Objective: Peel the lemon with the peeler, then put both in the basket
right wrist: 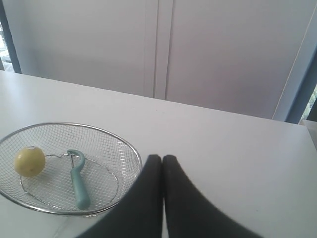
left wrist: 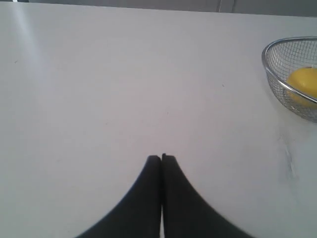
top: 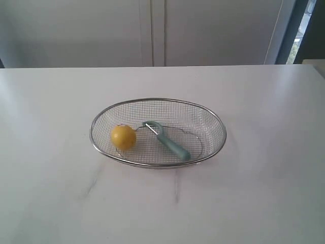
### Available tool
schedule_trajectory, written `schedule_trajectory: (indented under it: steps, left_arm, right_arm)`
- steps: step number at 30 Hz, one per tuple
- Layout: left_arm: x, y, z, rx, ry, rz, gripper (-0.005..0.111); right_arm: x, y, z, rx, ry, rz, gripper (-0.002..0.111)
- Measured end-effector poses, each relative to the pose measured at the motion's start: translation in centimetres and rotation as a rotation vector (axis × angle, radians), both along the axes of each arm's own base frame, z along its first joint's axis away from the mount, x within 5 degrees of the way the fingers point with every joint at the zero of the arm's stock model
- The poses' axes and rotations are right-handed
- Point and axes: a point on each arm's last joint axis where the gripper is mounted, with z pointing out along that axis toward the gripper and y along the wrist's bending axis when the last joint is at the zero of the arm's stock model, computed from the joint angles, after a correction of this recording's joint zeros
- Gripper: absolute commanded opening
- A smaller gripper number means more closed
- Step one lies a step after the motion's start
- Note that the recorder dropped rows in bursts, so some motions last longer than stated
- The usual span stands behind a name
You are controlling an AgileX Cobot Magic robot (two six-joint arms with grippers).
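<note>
Both pincers are clenched, their dark tapered fingers pressed tip to tip and grasping nothing. From the left pincer (left wrist: pixel 161 157), the basket (left wrist: pixel 282 62) lies ahead and off to its right, well apart. The frame's edge cuts it off, and only part of the lemon (left wrist: pixel 304 84) shows. For the right pincer (right wrist: pixel 162 157), the basket sits near, ahead to its left, and one finger hides a stretch of the rim. The basket is a shallow oval of fine silver wire mesh with a thick rim. Inside lie the smooth, round yellow lemon and, just beside it, the peeler (right wrist: pixel 77 181), with its teal plastic handle and looped head. Its blade is hard to make out.
</note>
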Motion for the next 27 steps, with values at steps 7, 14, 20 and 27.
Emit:
schedule_trajectory:
  steps: [7,14,20,27]
  left_arm:
    - [-0.07,0.00,-0.12,0.063,0.007,-0.020,0.000]
    - [-0.04,0.26,-0.13,0.055,0.009,0.033,0.000]
    - [-0.04,0.31,-0.15,0.049,0.012,0.042,0.000]
    - [-0.04,0.30,-0.15,0.048,0.012,0.042,0.000]
  right_arm:
    - [-0.11,-0.04,0.02,0.007,-0.002,0.002,0.000]
    - [-0.11,-0.04,0.02,0.007,-0.002,0.002,0.000]
    - [-0.11,-0.04,0.02,0.007,-0.002,0.002,0.000]
    - [-0.11,-0.04,0.02,0.007,-0.002,0.002,0.000]
